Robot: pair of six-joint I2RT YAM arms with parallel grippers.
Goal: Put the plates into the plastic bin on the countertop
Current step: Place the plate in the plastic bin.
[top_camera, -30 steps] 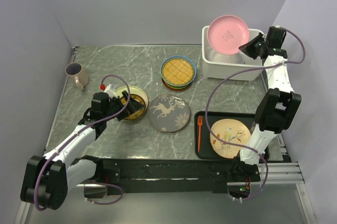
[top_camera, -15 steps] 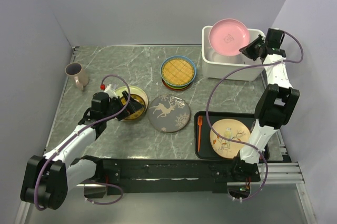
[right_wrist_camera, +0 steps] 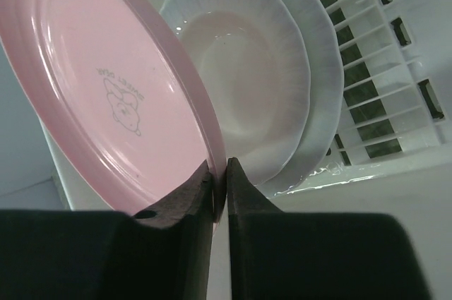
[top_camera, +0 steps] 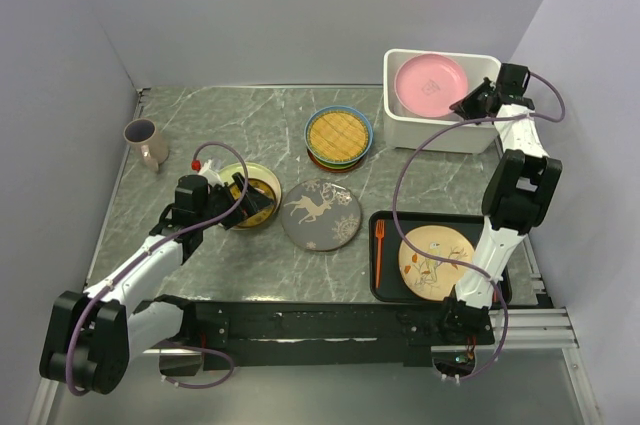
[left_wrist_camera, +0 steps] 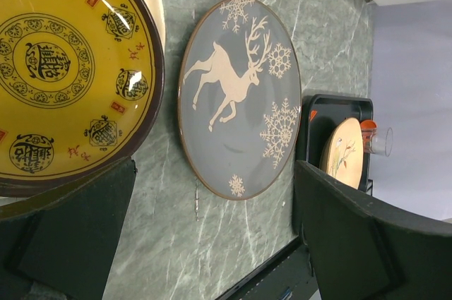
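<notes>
- The countertop (top_camera: 200, 135), grey-green with white veins, carries everything in view.
- The plastic bin (top_camera: 440, 135), white and deep-walled, stands at the far right corner; slot vents show in its floor in the right wrist view.
- A flat black tray (top_camera: 390, 290) lies at the near right and holds a cream plate (top_camera: 437, 259) with a bird motif.
- The dark grey deer plate (top_camera: 320, 214) lies flat near the middle of the countertop, outside the bin.
- The pink plate (top_camera: 430, 80) stands tilted on edge inside the bin's opening. Behind it, a white fluted plate (right_wrist_camera: 261, 81) is already in the bin.
- A stack topped by the yellow lattice plate (top_camera: 339, 135) sits left of the bin, on the countertop.
- A yellow plate (left_wrist_camera: 63, 74) with a dark brown rim lies left of the deer plate.
- The right gripper (right_wrist_camera: 219, 173) is clenched on the pink plate's rim, fingers pinching either face.
- The left gripper (top_camera: 252, 201) is spread wide and grasps nothing, hovering at the yellow plate's edge.
- A mug (top_camera: 146, 143) stands at the far left.
- An orange fork (top_camera: 379, 245) lies in the tray.
</notes>
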